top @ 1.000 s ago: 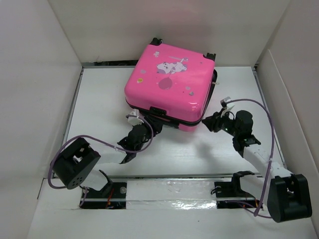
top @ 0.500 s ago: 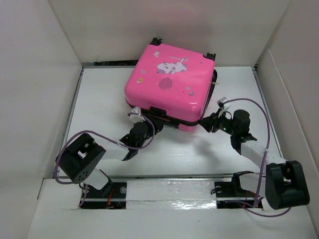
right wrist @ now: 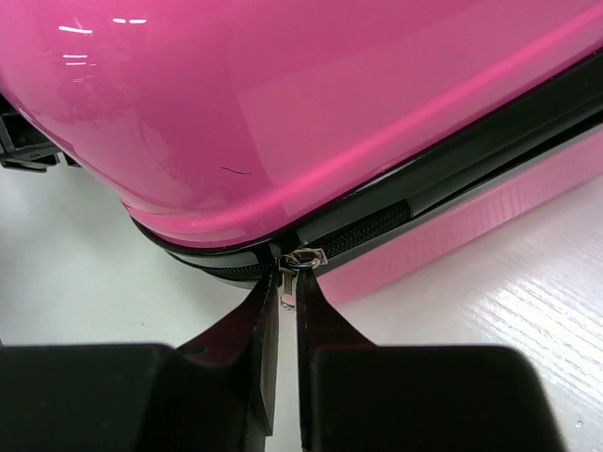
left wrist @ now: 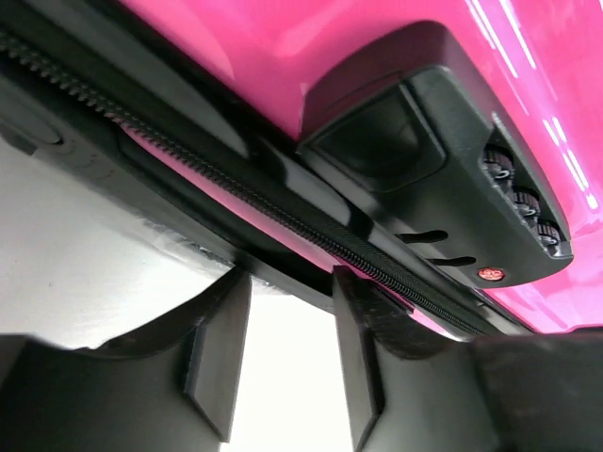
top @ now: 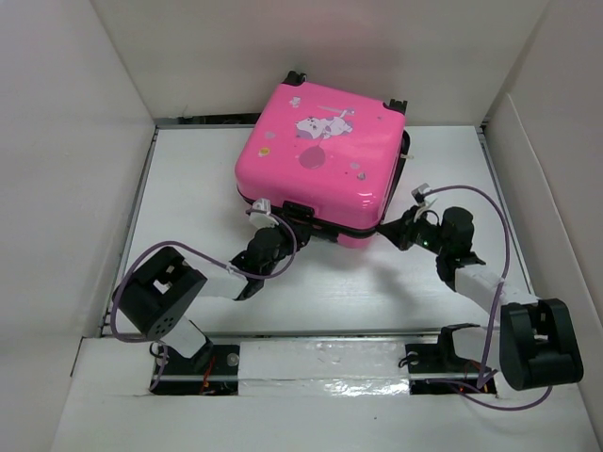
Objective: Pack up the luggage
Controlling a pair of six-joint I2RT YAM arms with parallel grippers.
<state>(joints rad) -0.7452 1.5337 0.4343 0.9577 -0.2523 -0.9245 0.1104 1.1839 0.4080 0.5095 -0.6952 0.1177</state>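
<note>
A small pink hard-shell suitcase (top: 316,155) lies flat and closed on a white desk (top: 188,188), in the upper centre of the overhead view. It is squarish, so no long axis stands out. Its black wheels (top: 298,77) point toward the top of the frame, turned slightly right, and its cartoon-sticker face points up.

The left wrist view gives detail the overhead view cannot. The left end effector (left wrist: 289,282), at the middle of the suitcase's lower edge, is partly open. Bare desk shows between its fingers and it holds nothing. The fingertips sit just under the black zipper (left wrist: 236,184) trim, with a black combination lock (left wrist: 471,207) at the right of that frame.

The right wrist view shows the right end effector (right wrist: 287,282) at the lower right corner of the suitcase. Its fingers are pinched almost fully together on the silver zipper pull (right wrist: 303,256), where the shell curves round.
</note>
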